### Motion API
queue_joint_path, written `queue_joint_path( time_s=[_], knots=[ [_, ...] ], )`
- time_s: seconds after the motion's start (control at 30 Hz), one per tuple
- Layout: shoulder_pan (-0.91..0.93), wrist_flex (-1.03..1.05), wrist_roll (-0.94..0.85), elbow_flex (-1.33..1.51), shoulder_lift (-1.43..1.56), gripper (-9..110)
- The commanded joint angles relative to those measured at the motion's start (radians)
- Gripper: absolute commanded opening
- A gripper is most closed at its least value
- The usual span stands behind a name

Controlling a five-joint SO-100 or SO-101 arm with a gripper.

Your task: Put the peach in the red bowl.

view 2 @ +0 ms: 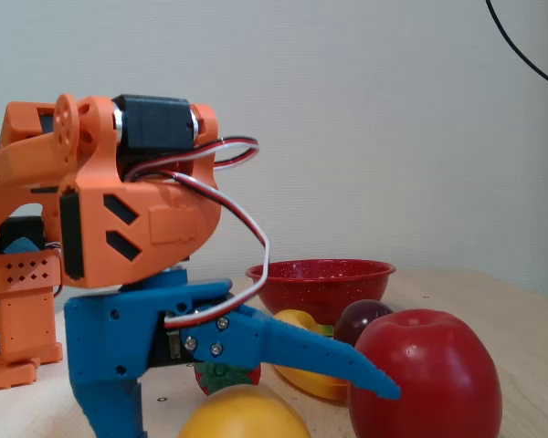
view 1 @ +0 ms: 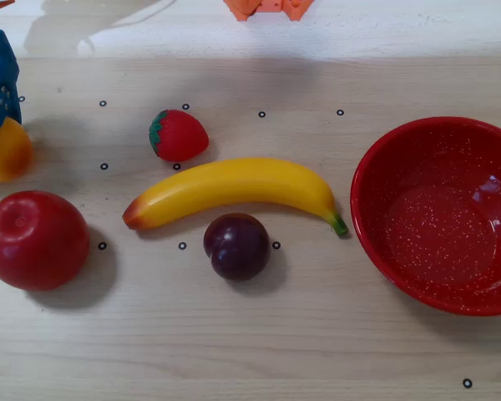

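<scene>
My gripper (view 2: 256, 401) jaws stand wide open over the peach (view 2: 245, 415), not closed on it. Pale wood table (view 1: 259, 334), white wall; the bowl (view 1: 376, 167) sits far from the peach.

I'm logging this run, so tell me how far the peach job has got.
Done: the gripper has reached the peach at the left edge of the overhead view and stands open over it. Next: closing on it; the fixed view shows one finger spread wide, so no grasp yet. Left: lift, carry past the banana, and drop it in the red bowl, which holds nothing.
</scene>
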Motion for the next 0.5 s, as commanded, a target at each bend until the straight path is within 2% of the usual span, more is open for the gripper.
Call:
queue_joint_path(
  time_s=[0.0,0.47],
  knots=[
    [0.003,-0.023,-0.051,-0.077,0.058,66],
    [-0.017,-0.049,-0.077,-0.061,0.058,66]
  ],
)
